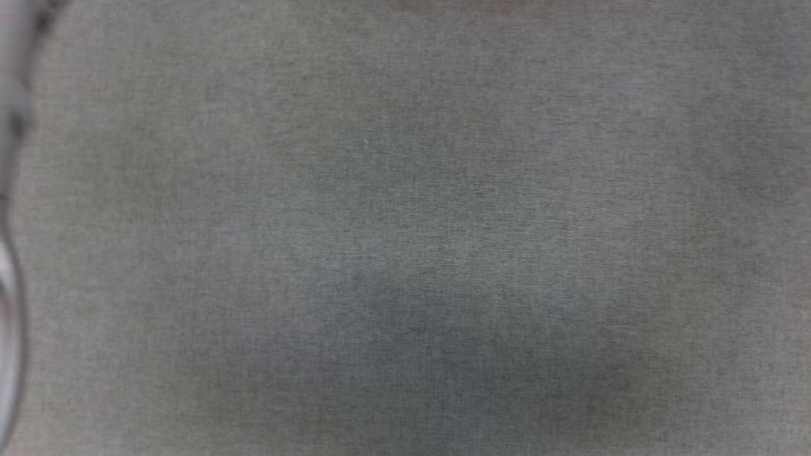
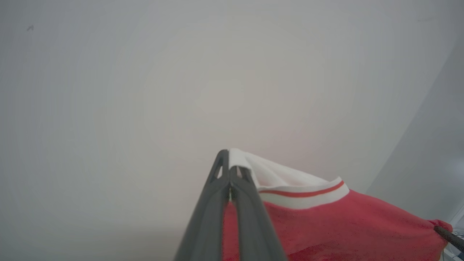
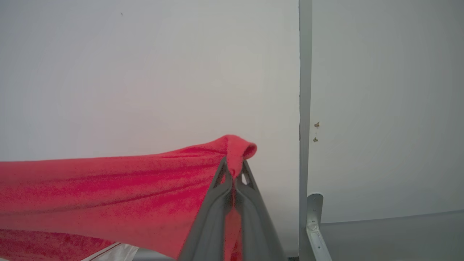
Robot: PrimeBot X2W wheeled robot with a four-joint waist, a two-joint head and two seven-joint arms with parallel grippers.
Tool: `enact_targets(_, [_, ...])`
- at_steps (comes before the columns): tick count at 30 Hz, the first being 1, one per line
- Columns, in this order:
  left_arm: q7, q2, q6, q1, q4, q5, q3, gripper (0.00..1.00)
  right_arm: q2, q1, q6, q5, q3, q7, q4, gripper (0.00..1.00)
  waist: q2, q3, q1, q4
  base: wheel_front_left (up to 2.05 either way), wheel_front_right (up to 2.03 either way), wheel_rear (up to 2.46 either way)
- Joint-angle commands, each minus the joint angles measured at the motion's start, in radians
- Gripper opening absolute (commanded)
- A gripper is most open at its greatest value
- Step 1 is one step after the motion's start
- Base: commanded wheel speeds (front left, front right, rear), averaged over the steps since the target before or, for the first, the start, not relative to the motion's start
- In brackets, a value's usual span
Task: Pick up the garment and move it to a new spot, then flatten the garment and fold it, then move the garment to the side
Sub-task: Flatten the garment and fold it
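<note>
Red cloth, white sleeve, striped trim: counted one garment (image 2: 344,224), strung in the air before a pale wall (image 2: 145,90). Pinched its white sleeve edge in the left gripper (image 2: 230,163), fingers closed right down on the fabric. Bunched a red corner in the right gripper (image 3: 235,170), likewise clamped tight. Held the two ends apart, probably to spread the cloth for laying flat elsewhere. Tallied two grippers, one upright post (image 3: 305,108), one metal bracket (image 3: 314,217).

Your head view is out of focus: you get a grey surface (image 1: 405,228) and a pale smear (image 1: 9,285) cut by the left edge, too blurred to name. The garment (image 2: 344,224) runs off the bottom of both wrist views, its lower part unseen.
</note>
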Motion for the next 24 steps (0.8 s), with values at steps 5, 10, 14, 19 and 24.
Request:
enact_targets(5, [0.022, 0.01, -0.002, 0.142, -0.096, -0.066, -0.046, 0.0, -0.029, 0.116, -0.004, 0.064, 0.069, 0.039, -0.072, 0.0, 0.0, -0.003, 0.0, 0.023, 0.0, 0.0, 0.0])
enact_targets(10, [-0.008, 0.065, -0.003, 0.33, -0.31, -0.086, -0.151, 0.0, -0.092, 0.297, -0.004, 0.18, 0.162, 0.1, -0.24, 0.0, 0.0, -0.043, 0.0, 0.04, 0.0, 0.0, 0.0])
enact_targets(14, [-0.025, 0.124, -0.003, 0.505, -0.459, -0.103, -0.205, 0.0, -0.156, 0.492, -0.004, 0.286, 0.223, 0.159, -0.394, 0.0, 0.0, -0.093, 0.0, 0.038, 0.0, 0.0, 0.0])
enact_targets(19, [-0.034, 0.177, -0.003, 0.728, -0.6, -0.136, -0.177, 0.0, -0.239, 0.742, -0.004, 0.387, 0.241, 0.209, -0.563, 0.0, 0.0, -0.155, 0.0, 0.035, 0.0, 0.0, 0.0])
enact_targets(24, [-0.033, 0.193, -0.003, 0.96, -0.702, -0.092, -0.086, 0.0, -0.304, 0.976, -0.004, 0.449, 0.214, 0.246, -0.71, 0.0, 0.0, -0.208, 0.0, 0.034, 0.0, 0.0, 0.0])
